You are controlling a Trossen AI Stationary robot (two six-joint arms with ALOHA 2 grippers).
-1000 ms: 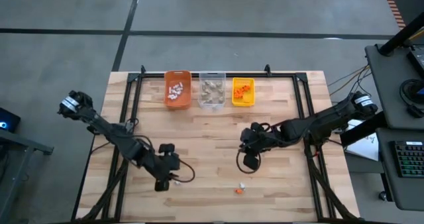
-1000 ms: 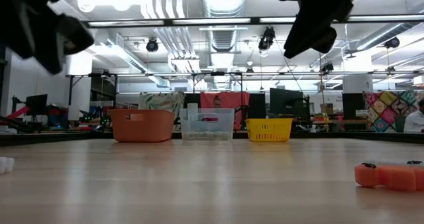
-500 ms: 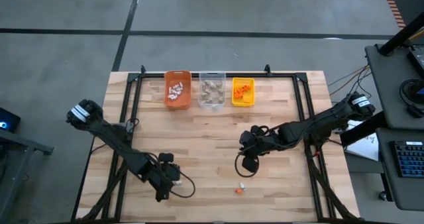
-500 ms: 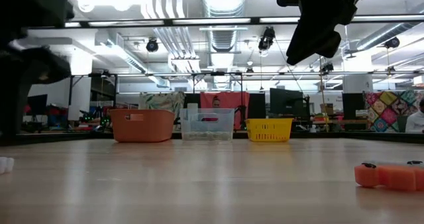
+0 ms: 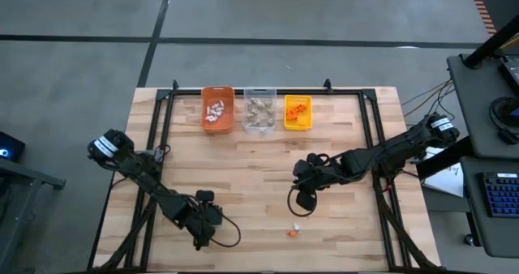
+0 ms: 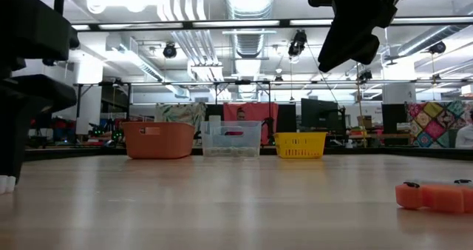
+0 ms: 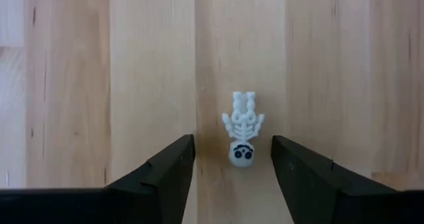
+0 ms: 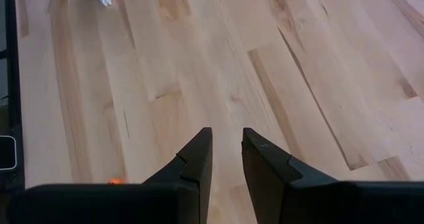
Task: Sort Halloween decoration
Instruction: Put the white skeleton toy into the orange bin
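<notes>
My left gripper (image 7: 233, 159) is open and low over the table near its near edge (image 5: 203, 225). A tiny white skeleton trinket (image 7: 242, 131) lies flat on the wood between the two fingers, skull toward the gripper, touched by neither. In the low view the trinket (image 6: 6, 183) shows beside the left gripper's finger (image 6: 11, 150). My right gripper (image 8: 225, 141) hangs above mid-table (image 5: 306, 197), its fingers a narrow gap apart and holding nothing. A small orange trinket (image 5: 290, 234) and a white one (image 5: 296, 226) lie near the near edge; the orange one (image 6: 436, 197) also shows in the low view.
Three bins stand in a row at the far edge: orange (image 5: 217, 109) with white pieces, clear (image 5: 259, 110) with grey-tan pieces, yellow (image 5: 298, 112) with orange pieces. Bare wood lies between the bins and the arms. A black frame rail (image 5: 243, 92) runs along the table's edges.
My left gripper has moved toward the table's near edge and come down until its fingers stand low on either side of the white skeleton. The right arm has stayed about where it was.
</notes>
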